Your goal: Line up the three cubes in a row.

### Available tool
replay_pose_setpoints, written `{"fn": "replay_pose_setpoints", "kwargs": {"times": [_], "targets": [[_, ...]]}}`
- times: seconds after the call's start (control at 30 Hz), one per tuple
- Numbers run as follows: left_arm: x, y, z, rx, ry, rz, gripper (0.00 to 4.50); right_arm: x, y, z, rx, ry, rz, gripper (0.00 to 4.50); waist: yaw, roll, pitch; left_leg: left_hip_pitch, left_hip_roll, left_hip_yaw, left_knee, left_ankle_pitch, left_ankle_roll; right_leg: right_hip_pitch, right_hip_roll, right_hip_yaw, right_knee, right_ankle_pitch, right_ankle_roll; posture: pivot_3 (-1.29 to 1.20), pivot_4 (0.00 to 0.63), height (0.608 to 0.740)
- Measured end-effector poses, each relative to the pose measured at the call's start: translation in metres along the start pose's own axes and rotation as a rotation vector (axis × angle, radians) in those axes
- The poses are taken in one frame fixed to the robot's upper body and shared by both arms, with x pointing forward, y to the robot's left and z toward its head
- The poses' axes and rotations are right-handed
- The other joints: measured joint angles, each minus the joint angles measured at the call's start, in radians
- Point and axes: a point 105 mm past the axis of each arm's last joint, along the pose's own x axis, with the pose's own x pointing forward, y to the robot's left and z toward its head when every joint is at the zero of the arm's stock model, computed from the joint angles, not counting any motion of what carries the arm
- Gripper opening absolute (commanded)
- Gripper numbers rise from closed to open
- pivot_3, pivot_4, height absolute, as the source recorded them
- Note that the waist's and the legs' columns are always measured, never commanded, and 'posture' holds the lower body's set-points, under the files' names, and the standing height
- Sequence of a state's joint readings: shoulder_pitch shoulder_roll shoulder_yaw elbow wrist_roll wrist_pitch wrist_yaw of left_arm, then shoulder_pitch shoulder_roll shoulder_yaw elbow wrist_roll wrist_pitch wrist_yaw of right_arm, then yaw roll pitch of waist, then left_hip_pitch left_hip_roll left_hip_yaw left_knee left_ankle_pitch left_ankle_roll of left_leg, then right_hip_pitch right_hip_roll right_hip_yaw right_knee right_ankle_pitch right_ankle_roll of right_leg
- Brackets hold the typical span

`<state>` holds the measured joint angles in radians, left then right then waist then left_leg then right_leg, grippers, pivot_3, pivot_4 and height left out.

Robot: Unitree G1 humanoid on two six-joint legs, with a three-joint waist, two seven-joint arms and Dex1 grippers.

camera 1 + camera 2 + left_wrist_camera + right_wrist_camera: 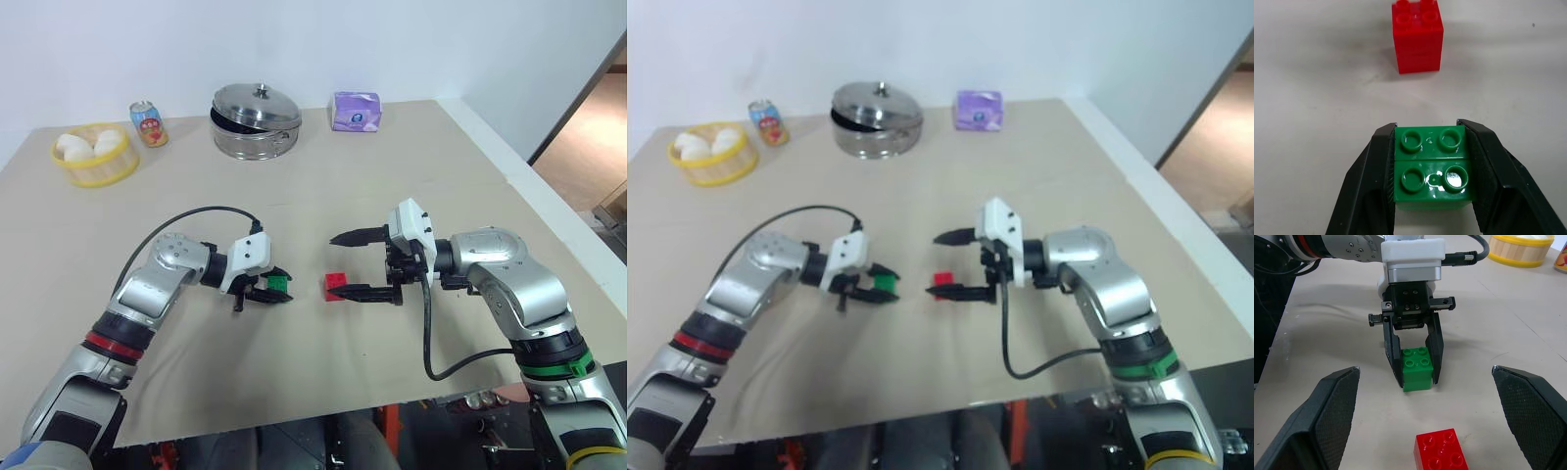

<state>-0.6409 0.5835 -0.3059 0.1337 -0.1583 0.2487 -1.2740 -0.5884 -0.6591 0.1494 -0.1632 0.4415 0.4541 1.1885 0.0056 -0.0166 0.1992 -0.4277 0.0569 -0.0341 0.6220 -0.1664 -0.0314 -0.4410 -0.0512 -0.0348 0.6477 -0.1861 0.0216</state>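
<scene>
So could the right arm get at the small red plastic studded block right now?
Probably yes: the right gripper has its jaws open well above the small red plastic studded block, with nothing between them.

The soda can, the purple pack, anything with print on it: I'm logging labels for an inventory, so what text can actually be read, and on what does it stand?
No text can be read.
Soda can: printed label in red, blue and white, too small to read.
Purple tissue pack: pale print, too blurred to read.
Steel pot, yellow basket, green cube, red cube: no lettering visible.
</scene>
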Motion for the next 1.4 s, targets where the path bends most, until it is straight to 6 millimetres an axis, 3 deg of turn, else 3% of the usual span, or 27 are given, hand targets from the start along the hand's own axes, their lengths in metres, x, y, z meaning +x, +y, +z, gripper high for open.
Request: {"fn": "replay_pose_setpoints", "kwargs": {"times": [0.07, 0.13, 0.33, 0.37, 0.67, 0.73, 0.87, 0.97, 1.1, 1.13, 1.23, 1.4], "targets": [[0.000, 0.000, 0.000, -0.001, 0.000, 0.000, 1.34, 0.000, 0.000, 0.000, 0.000, -0.001, -0.002, 4.50, 0.000, 0.000, 0.000, 0.000, 0.000, 0.000, 0.000, 0.000, 0.000, 0.000, 0.000, 0.000, 0.000, 0.000, 0.000, 0.00, 0.150, 0.740], [0.000, 0.000, -0.001, -0.009, 0.000, -0.004, 2.36, 0.000, -0.001, 0.000, 0.000, -0.002, -0.007, 4.50, 0.000, 0.000, 0.000, 0.000, 0.000, 0.000, 0.000, 0.000, 0.000, 0.000, 0.000, 0.000, 0.000, 0.000, 0.000, 0.00, 0.150, 0.740], [-0.001, -0.002, -0.004, -0.048, 0.013, -0.022, 4.34, 0.000, -0.001, 0.000, 0.000, -0.002, -0.008, 4.50, 0.000, 0.000, 0.000, 0.000, 0.000, 0.000, 0.001, 0.000, 0.000, 0.000, 0.000, 0.000, 0.000, 0.000, 0.000, 0.00, 0.150, 0.740], [-0.004, -0.002, -0.003, -0.053, 0.015, -0.021, 4.47, 0.000, -0.001, 0.000, 0.000, -0.002, -0.009, 4.50, -0.001, 0.000, 0.000, 0.000, 0.000, 0.000, 0.001, 0.000, 0.000, 0.000, 0.000, 0.000, 0.000, 0.000, 0.000, 0.00, 0.150, 0.740], [-0.065, 0.006, 0.038, -0.120, -0.136, 0.217, 4.47, 0.006, -0.002, 0.008, -0.016, -0.038, -0.001, 4.50, -0.011, -0.001, 0.000, 0.001, 0.002, 0.001, 0.000, 0.000, 0.000, 0.000, 0.001, 0.001, 0.000, 0.000, 0.000, 0.00, 0.150, 0.740], [-0.070, 0.006, 0.041, -0.133, -0.155, 0.256, 4.47, 0.006, -0.002, 0.009, -0.018, -0.042, 0.000, 4.50, -0.013, -0.001, 0.000, 0.001, 0.002, 0.001, 0.000, 0.000, 0.000, 0.000, 0.001, 0.001, 0.000, 0.000, 0.000, 0.00, 0.150, 0.740], [-0.099, 0.014, 0.054, -0.168, -0.265, 0.544, 4.47, 0.009, -0.004, 0.013, -0.033, -0.063, 0.014, 4.50, -0.020, -0.001, 0.001, 0.001, 0.002, 0.001, 0.001, 0.000, 0.000, 0.001, 0.001, 0.002, 0.000, 0.001, 0.002, 0.00, 0.150, 0.740], [-0.109, 0.015, 0.053, -0.187, -0.294, 0.669, 4.47, 0.011, -0.004, 0.014, -0.039, -0.070, 0.024, 4.50, -0.021, -0.001, 0.001, 0.002, 0.002, 0.001, 0.001, 0.000, 0.000, 0.002, 0.001, 0.003, 0.000, 0.001, 0.002, 0.00, 0.150, 0.740], [-0.133, -0.001, 0.018, -0.292, -0.304, 1.011, 4.47, 0.016, -0.004, 0.014, -0.028, -0.095, 0.058, 4.50, -0.032, -0.003, 0.000, 0.006, 0.002, 0.005, 0.001, 0.000, 0.000, 0.003, 0.002, 0.007, 0.000, 0.002, 0.001, 0.00, 0.150, 0.740], [-0.141, -0.023, -0.020, -0.421, -0.249, 1.190, 4.47, 0.020, -0.004, 0.017, -0.010, -0.139, 0.094, 4.50, -0.030, -0.004, 0.000, 0.006, 0.004, 0.004, 0.001, 0.000, 0.000, 0.003, 0.005, 0.007, 0.000, 0.003, -0.001, 0.00, 0.150, 0.740], [-0.147, -0.044, -0.037, -0.513, -0.250, 1.359, 4.47, 0.024, 0.005, 0.022, -0.020, -0.183, 0.198, 4.50, -0.026, -0.005, 0.000, 0.006, 0.004, 0.003, 0.002, 0.000, 0.000, 0.004, 0.006, 0.008, 0.000, 0.004, -0.001, 0.00, 0.150, 0.740], [-0.148, -0.055, -0.050, -0.578, -0.236, 1.447, 4.47, 0.026, 0.009, 0.015, -0.043, -0.164, 0.253, 4.50, -0.025, -0.006, 0.000, 0.006, 0.004, 0.003, 0.004, 0.000, 0.000, 0.004, 0.006, 0.008, 0.000, 0.004, -0.001, 0.00, 0.150, 0.740]]}}
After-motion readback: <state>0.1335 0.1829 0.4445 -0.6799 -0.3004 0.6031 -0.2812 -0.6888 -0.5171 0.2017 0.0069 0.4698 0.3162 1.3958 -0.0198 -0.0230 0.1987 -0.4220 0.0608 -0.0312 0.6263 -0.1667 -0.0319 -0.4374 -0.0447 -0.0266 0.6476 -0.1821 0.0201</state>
